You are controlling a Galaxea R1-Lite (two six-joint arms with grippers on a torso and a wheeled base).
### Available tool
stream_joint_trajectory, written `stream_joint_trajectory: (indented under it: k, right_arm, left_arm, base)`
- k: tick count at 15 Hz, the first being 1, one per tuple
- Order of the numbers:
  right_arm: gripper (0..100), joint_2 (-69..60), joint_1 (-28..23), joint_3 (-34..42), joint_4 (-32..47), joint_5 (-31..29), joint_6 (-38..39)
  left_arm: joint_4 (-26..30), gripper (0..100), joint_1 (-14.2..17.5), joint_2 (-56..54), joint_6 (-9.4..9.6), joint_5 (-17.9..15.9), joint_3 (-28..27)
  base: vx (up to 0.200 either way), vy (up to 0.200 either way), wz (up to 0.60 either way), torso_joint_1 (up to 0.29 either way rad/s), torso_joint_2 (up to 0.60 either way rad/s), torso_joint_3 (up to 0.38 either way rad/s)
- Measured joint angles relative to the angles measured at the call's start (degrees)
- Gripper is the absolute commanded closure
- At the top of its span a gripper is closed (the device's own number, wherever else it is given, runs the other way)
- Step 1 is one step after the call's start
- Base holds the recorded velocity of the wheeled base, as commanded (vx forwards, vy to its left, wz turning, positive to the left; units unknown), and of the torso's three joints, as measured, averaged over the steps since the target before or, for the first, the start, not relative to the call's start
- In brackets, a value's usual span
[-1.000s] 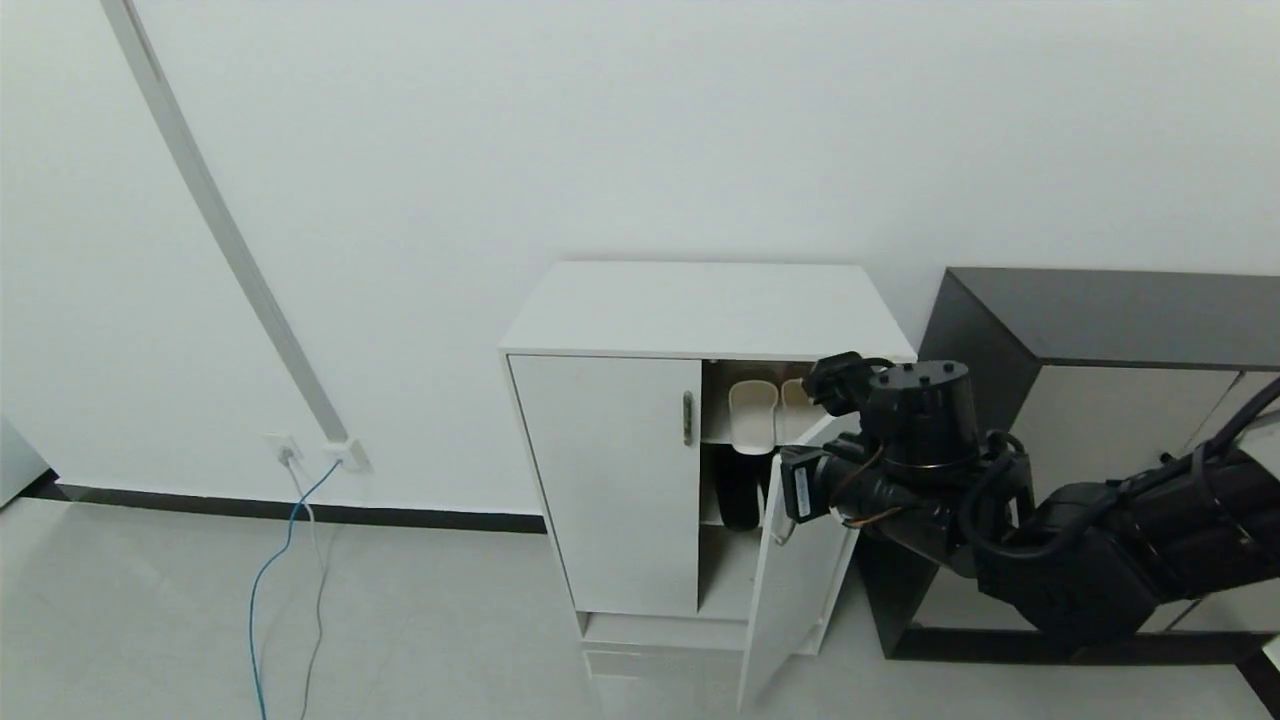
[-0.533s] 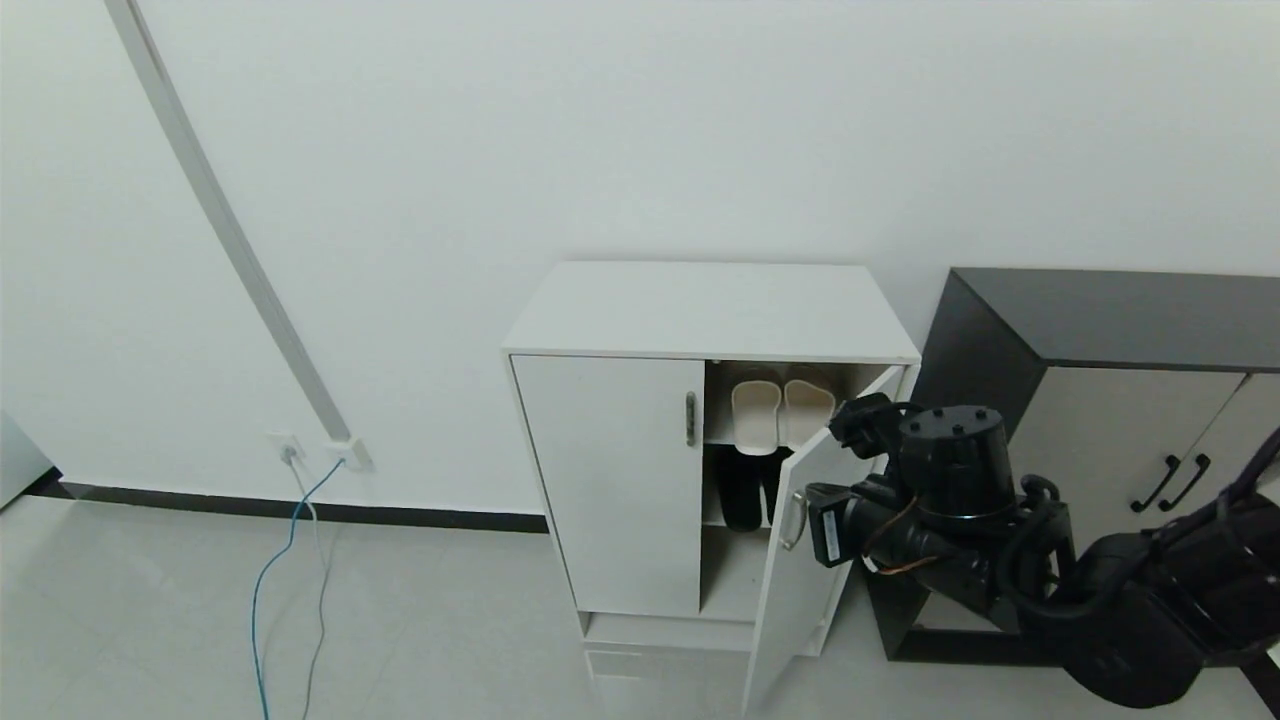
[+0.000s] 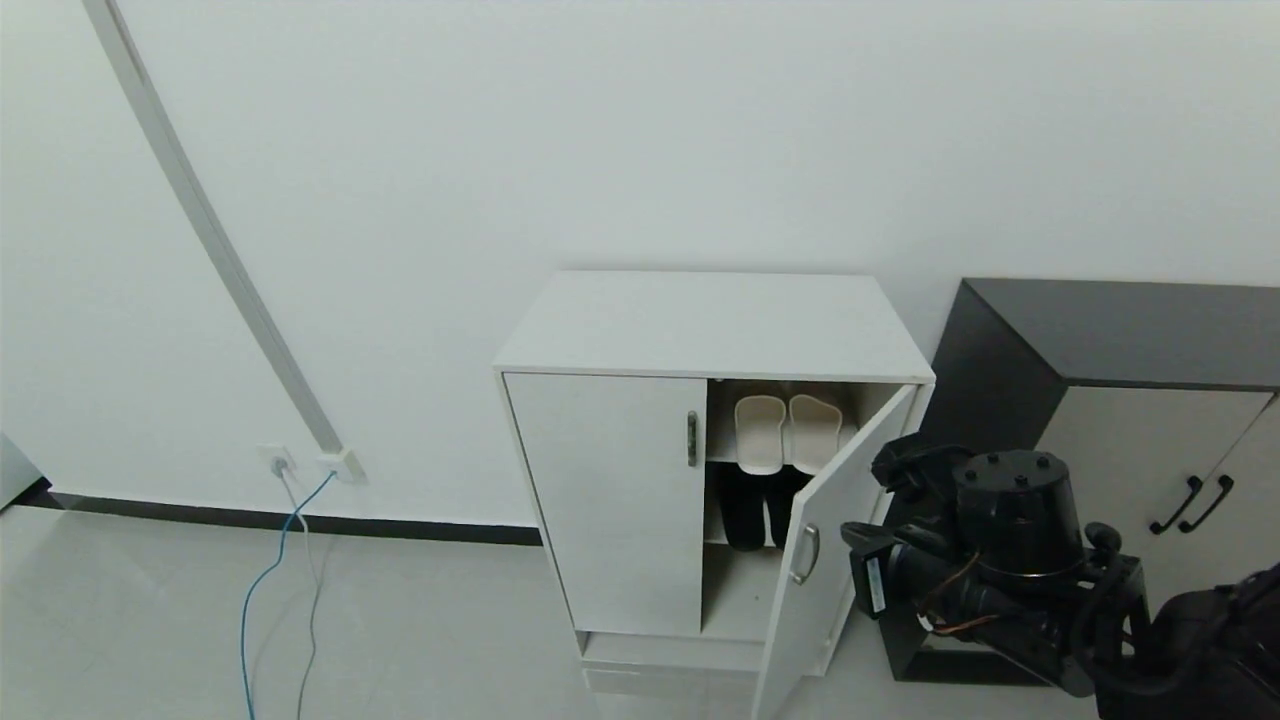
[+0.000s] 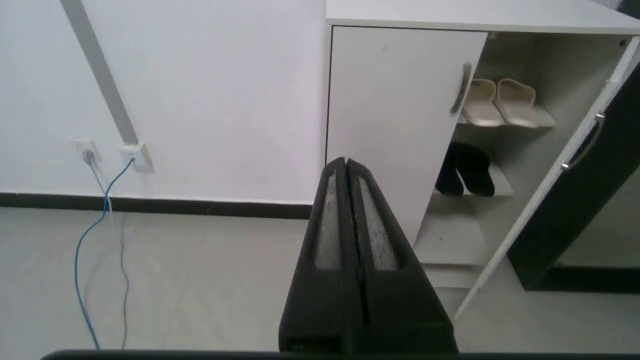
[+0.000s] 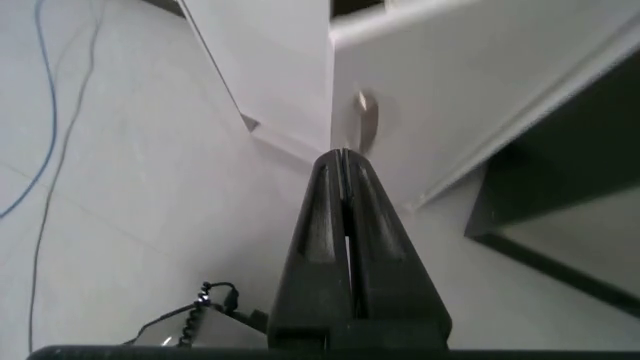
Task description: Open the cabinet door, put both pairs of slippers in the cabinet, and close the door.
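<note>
- The right pincer (image 5: 345, 155), fingers pressed together and empty, has drawn back out of the cabinet (image 3: 700, 320) opening to the outer side of the open door (image 3: 850, 520). Loading looks finished, and only closing remains.
- The door handle (image 5: 365, 120) lies just ahead of its tips, not touching.
- Beyond the door, white slippers (image 3: 788, 430) sit shelved above black slippers (image 3: 760, 510).
- The left pincer (image 4: 347, 162) is closed and empty, well short of the cabinet.

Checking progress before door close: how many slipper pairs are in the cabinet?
2. The white pair sits above the black pair, both inside the cabinet on its open right side. The closed left door could hide more.
</note>
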Motion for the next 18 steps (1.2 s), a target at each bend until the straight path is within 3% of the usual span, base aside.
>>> stream_joint_trajectory:
  k: [4,18]
  right_arm:
    - [100,2.3,-0.3,-0.9,-0.4,0.2,0.2]
    - [100,18.5,-3.0,-18.9,-0.3,0.2,0.3]
  left_arm:
    - [0.0,100,0.0,0.0,-0.13,0.0,0.0]
    - [0.0,100,0.0,0.0,-0.18,0.1,0.0]
  base:
    - [0.000,0.000,0.00,0.000,0.00,0.000]
    - [0.000,0.000,0.00,0.000,0.00,0.000]
